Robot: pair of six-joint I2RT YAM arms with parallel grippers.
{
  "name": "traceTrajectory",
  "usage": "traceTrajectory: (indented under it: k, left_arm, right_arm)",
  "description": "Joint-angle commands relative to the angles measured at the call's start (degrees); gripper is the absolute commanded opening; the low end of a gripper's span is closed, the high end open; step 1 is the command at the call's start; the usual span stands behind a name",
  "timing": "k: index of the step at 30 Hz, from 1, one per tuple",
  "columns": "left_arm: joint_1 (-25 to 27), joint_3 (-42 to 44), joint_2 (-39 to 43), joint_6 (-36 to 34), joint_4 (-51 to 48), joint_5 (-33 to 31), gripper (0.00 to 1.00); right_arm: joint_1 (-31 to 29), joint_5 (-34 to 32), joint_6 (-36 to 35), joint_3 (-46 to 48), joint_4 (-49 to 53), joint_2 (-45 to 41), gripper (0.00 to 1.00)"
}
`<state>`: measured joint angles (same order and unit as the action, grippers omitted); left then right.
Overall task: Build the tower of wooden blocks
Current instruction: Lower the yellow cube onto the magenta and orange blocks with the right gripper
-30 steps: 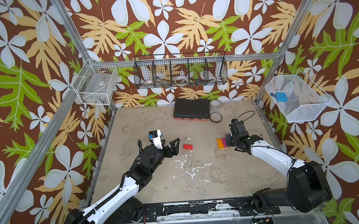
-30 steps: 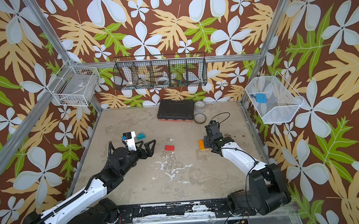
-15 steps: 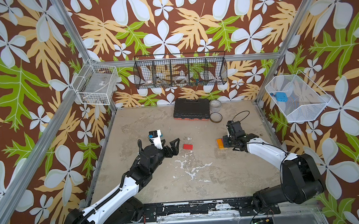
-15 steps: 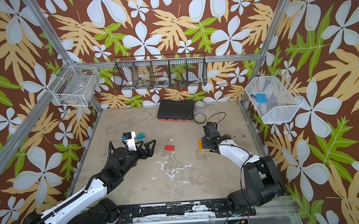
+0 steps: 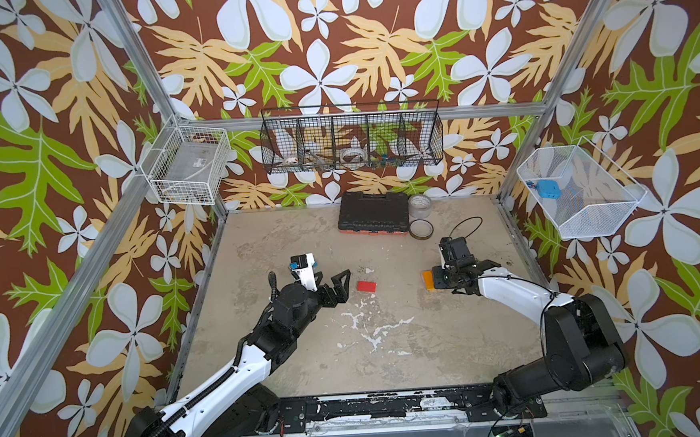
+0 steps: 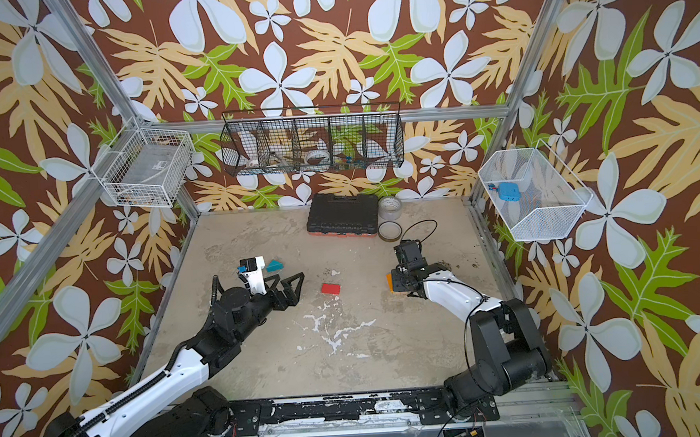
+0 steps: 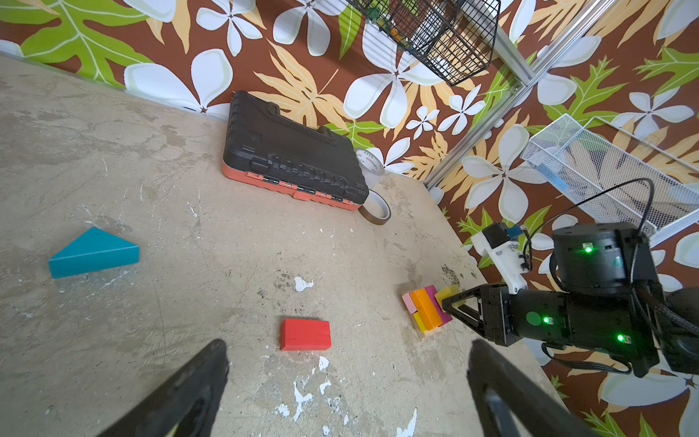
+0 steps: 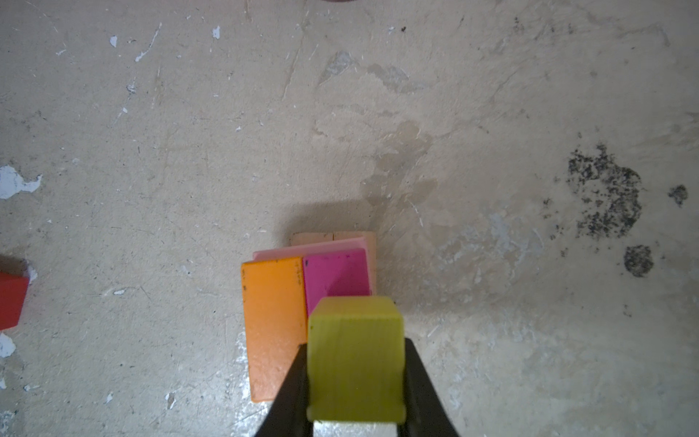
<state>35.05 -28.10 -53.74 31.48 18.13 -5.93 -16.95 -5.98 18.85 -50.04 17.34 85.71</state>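
The right gripper (image 8: 354,346) is clamping a yellow cube (image 8: 355,329) between its fingers, holding it over the tower (image 7: 425,314) (orange, magenta and pink bricks on plain wood), which is standing near the right edge of the tabletop (image 5: 389,350). The left gripper (image 7: 348,346) is hanging with fingers wide apart, pointing toward a red brick (image 7: 305,335) lying mid-table. A teal wedge (image 7: 94,253) is lying nearer the left edge.

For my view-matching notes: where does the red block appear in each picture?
In a top view: red block lies flat between the two arms.
In a top view: red block in the same spot, left of the orange brick.
Left wrist: red block just ahead of the open left gripper.
Right wrist: red block cut off at the picture's edge.
Shared landmark: the orange brick, in all four.
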Motion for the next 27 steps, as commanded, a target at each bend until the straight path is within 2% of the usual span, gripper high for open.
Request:
traceTrajectory:
  k: [1,27]
  left_arm:
    - [-0.09,-0.47,-0.12,0.21,1.38,0.37,1.00]
    - [-0.07,-0.55,-0.21,0.17,1.38,0.57,1.00]
  right_arm:
    - [-0.01,0.18,-0.27,-0.28,-0.42,0.20,0.04]
    - [-0.01,0.60,-0.47,-0.47,-0.16,0.82,0.10]
